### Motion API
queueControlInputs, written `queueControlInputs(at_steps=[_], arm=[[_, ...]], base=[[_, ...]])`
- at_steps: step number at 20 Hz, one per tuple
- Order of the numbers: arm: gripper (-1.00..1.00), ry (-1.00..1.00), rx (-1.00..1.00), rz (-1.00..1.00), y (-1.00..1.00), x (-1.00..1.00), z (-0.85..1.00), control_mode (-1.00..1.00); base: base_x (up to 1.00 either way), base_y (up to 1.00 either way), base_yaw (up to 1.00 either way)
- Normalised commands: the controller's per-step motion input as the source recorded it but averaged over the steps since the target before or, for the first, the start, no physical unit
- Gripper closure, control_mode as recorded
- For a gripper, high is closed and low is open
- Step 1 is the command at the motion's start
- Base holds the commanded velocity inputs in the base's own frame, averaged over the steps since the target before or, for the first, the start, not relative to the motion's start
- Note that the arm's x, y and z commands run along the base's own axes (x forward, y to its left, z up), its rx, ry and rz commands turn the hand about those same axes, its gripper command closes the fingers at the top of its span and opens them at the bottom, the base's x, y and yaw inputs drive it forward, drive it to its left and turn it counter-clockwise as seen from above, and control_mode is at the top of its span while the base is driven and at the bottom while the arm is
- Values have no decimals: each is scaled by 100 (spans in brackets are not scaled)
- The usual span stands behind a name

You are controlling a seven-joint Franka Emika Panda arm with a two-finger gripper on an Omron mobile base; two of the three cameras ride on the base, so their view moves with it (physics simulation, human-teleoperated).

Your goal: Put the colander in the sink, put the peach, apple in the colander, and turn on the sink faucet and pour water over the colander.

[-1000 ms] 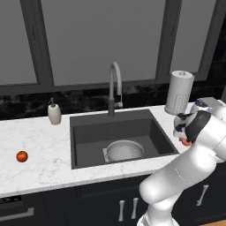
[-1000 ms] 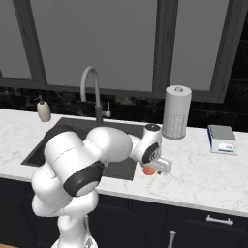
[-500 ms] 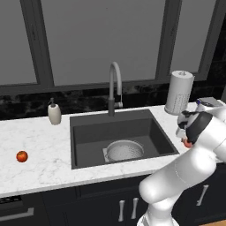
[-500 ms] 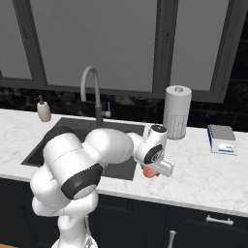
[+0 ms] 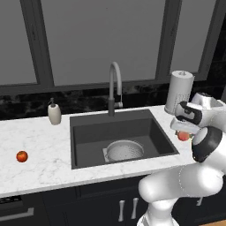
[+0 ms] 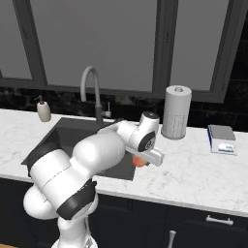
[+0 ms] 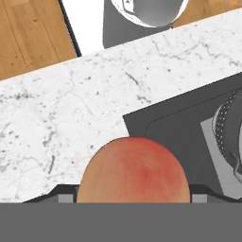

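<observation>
My gripper (image 5: 183,133) is shut on the peach (image 5: 183,136), a pale orange fruit with a red blush, just above the marble counter right of the sink (image 5: 95,132). In the hand view the peach (image 7: 132,170) sits large between the fingertips. The peach (image 6: 139,162) hangs under the hand near the basin's right rim. The colander (image 5: 125,150) rests upright on the sink floor, and its rim (image 7: 230,126) shows in the hand view. The red apple (image 5: 21,156) lies on the counter far left. The faucet (image 5: 114,84) stands behind the basin with no water running.
A paper towel roll (image 5: 178,92) stands at the back right of the counter. A beige soap dispenser (image 5: 54,112) is left of the sink. A small boxy scale (image 6: 222,139) lies on the counter at the far right.
The jaws have closed onto the peach. The hand with the peach has shifted slightly up and toward the sink.
</observation>
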Motion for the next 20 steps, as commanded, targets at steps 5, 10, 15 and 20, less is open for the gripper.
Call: queueControlInputs(at_steps=[5, 10, 15, 20], arm=[[100, 0, 5, 2, 72, 24, 5, -100], [100, 4, 6, 3, 55, 50, 0, -100], [100, 13, 10, 5, 53, 47, 0, -100], [100, 3, 4, 6, 67, 23, -12, -100]], base=[[0, 0, 0], [0, 0, 0], [0, 0, 0], [0, 0, 0]])
